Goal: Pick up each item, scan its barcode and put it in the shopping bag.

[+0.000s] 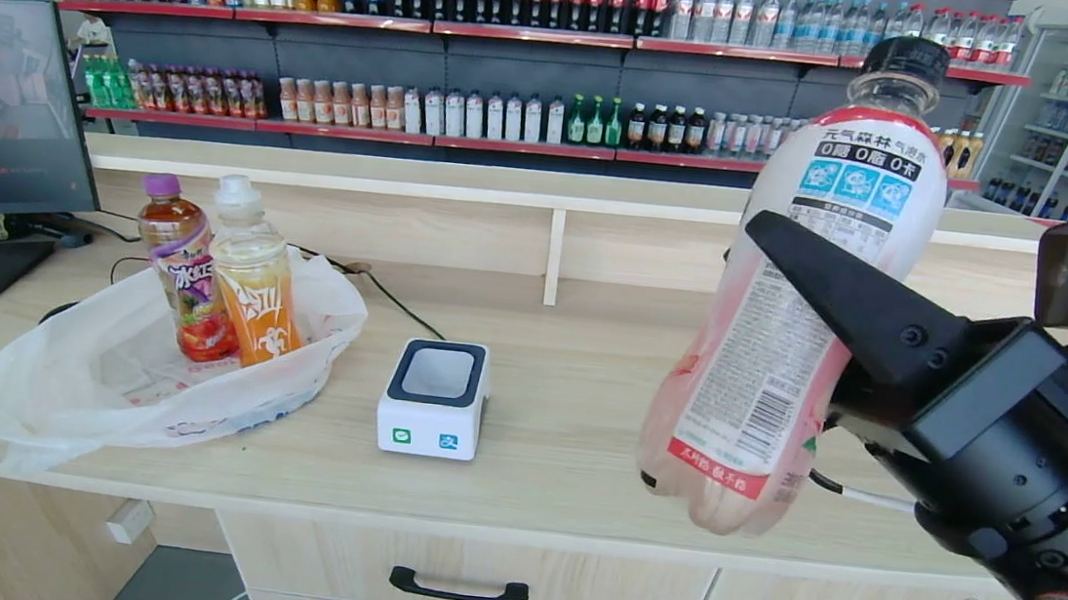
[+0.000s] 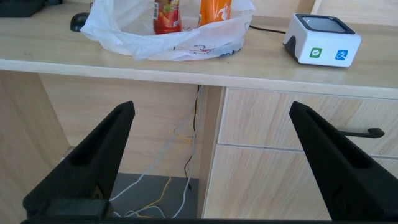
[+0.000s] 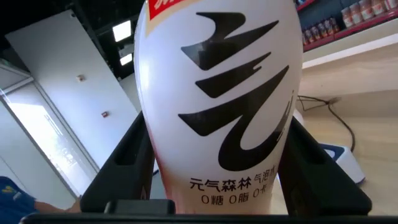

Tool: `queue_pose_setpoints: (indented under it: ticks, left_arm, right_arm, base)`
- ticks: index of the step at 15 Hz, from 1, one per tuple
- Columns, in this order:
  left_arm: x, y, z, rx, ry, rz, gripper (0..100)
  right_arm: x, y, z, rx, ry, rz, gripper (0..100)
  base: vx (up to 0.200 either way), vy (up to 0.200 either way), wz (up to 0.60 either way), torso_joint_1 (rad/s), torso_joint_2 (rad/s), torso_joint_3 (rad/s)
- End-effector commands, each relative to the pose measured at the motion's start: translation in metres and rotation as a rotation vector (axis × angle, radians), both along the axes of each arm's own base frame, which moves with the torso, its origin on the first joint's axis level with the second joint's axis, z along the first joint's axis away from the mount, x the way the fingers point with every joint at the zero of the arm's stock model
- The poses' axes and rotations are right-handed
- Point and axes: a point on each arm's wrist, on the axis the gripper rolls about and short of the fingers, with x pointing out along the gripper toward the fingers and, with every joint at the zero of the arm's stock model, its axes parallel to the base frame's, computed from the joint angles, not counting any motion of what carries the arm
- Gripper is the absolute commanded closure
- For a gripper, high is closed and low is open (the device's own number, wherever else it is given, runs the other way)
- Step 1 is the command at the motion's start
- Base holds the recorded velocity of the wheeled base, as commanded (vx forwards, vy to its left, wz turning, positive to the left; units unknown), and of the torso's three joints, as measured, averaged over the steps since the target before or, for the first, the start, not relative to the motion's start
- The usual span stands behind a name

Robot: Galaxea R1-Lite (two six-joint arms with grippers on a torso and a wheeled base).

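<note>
Right gripper (image 3: pixel 217 124) clamps the bottle (image 1: pixel 766 381) near upright, cap up, leaning right; left gripper (image 2: pixel 211 109) gapes wide.

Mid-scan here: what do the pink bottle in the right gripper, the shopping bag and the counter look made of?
Pink bottle: likely clear plastic, glossy, printed wrap label; pink liquid shows at the lobed base.
Shopping bag: thin white plastic film, semi-translucent, crumpled and slumped.
Counter: pale wood-grain top, matte, probably laminate, though solid wood is possible.
</note>
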Motion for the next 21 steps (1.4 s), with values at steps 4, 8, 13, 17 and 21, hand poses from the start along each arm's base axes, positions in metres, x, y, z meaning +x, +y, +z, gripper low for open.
queue_pose_setpoints:
  ticks: [4,8,13,17,21]
  left_arm:
    - [0.0,0.0,0.0,0.0,0.0,0.0,0]
    - [0.0,0.0,0.0,0.0,-0.001,0.0,0]
    - [0.0,0.0,0.0,0.0,-0.001,0.0,0]
    - [0.0,0.0,0.0,0.0,0.002,0.0,0]
    - [0.0,0.0,0.0,0.0,0.0,0.0,0]
  right_arm:
    - [-0.004,0.025,0.009,0.047,-0.002,0.076,100]
    - [-0.021,0.027,0.007,0.023,-0.024,0.109,100]
    - [-0.024,0.033,0.01,0.011,-0.065,0.119,100]
    - [-0.033,0.036,0.007,-0.004,-0.062,0.155,100]
    - [-0.036,0.038,0.001,-0.03,-0.059,0.157,100]
  base:
    - [0.0,0.0,0.0,0.0,0.0,0.0]
    - [0.0,0.0,0.0,0.0,0.0,0.0]
    - [0.0,0.0,0.0,0.0,0.0,0.0]
    - [0.0,0.0,0.0,0.0,0.0,0.0]
    - [0.0,0.0,0.0,0.0,0.0,0.0]
